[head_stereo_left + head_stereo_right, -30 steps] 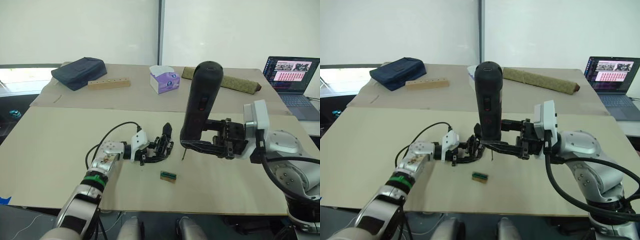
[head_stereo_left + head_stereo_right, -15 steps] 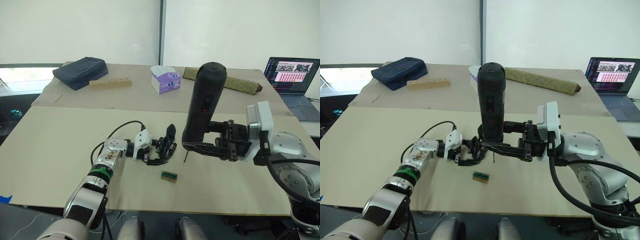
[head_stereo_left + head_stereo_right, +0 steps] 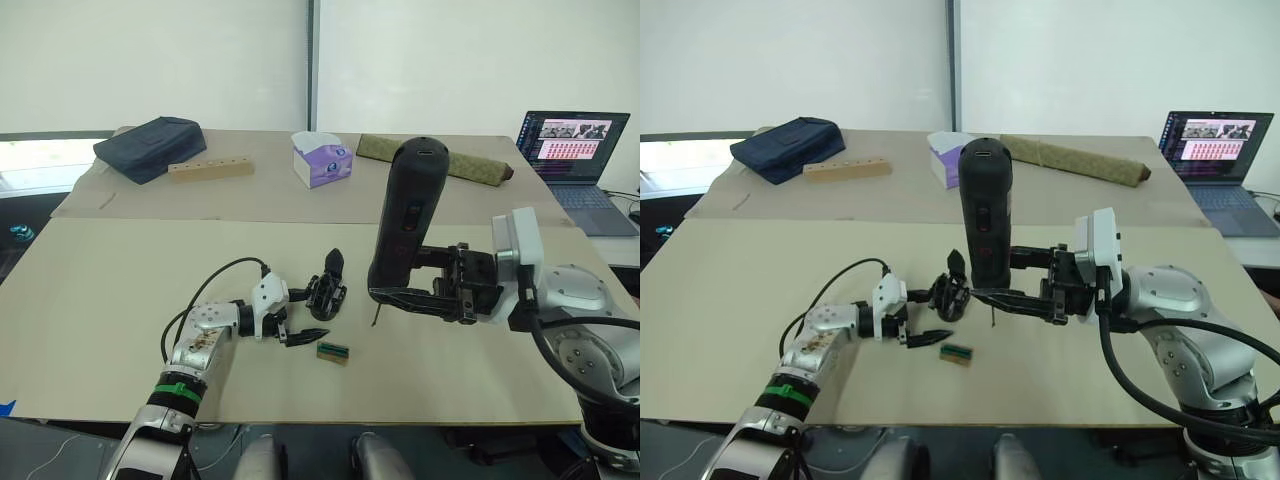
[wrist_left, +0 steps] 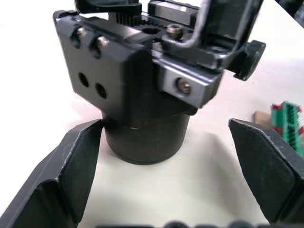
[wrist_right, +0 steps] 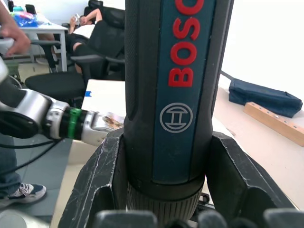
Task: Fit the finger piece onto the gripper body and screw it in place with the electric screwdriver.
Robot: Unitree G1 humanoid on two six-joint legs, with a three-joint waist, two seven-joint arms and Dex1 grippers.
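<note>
- Your right gripper (image 3: 400, 296) has its fingers closed around the lower end of the electric screwdriver (image 3: 403, 225). The tool stands nearly upright above the tabletop (image 3: 120, 270), leaning slightly, with its thin bit (image 3: 372, 316) pointing down, well off the surface.
- In the right wrist view the two fingers (image 5: 102, 183) press against either side of the screwdriver barrel just above its collar; the red lettering runs up the barrel.
- Your left gripper (image 3: 300, 335) lies low on the tabletop with its fingers spread apart and nothing held. In the left wrist view the round base of the gripper body (image 4: 142, 102) sits between the two open fingertips (image 4: 71, 166), with a gap on either side.
- The gripper body (image 3: 327, 286) stands on its round base near the middle of the tabletop, its pointed black finger upright, between your left gripper and the screwdriver bit.
- Finger piece: you cannot tell from these views whether it is already seated on the body.
- A small green-and-brown block (image 3: 334, 351) lies on the tabletop just near of the gripper body, close beside the left fingertips.
- At the far side: a dark pouch (image 3: 148, 147), a wooden strip with holes (image 3: 210, 168), a tissue box (image 3: 323, 159) and a laptop (image 3: 570, 150).
</note>
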